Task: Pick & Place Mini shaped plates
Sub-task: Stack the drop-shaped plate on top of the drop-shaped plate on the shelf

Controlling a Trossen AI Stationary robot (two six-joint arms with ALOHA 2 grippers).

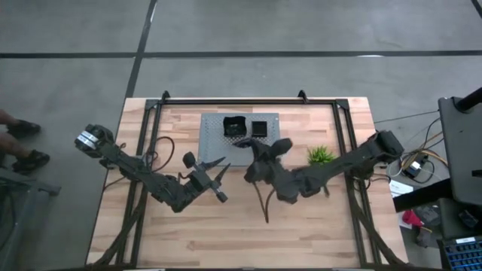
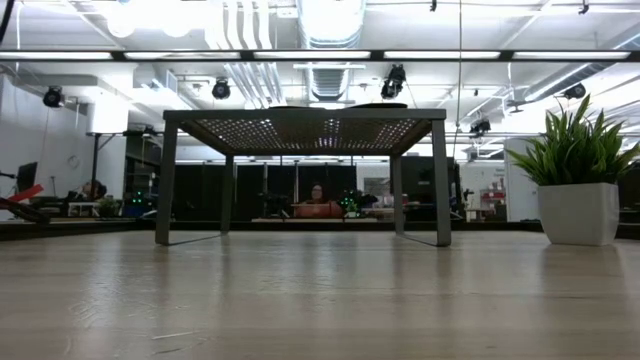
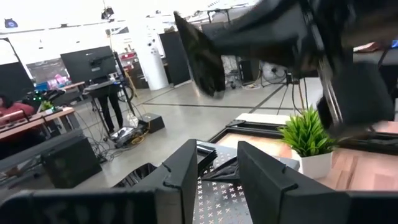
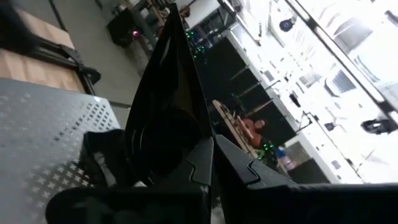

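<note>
Gripping a teardrop plate point(image 4: 165, 118) edge-on, the right tool point(image 1: 256, 147) is hovering just off the rack's point(image 1: 215, 139) near edge, toward the bench's point(image 1: 316, 218) far edge. Two square plates point(image 1: 235, 126) are sitting on the rack, directly beyond the held plate. The left tool point(image 1: 215, 172) is waiting open, nearer the bench centre.

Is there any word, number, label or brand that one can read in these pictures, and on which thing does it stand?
None can be read.
The black plates, the grey rack and the white plant pot show no writing.
The monitors and the far room in the left wrist view are too blurred to tell.
</note>
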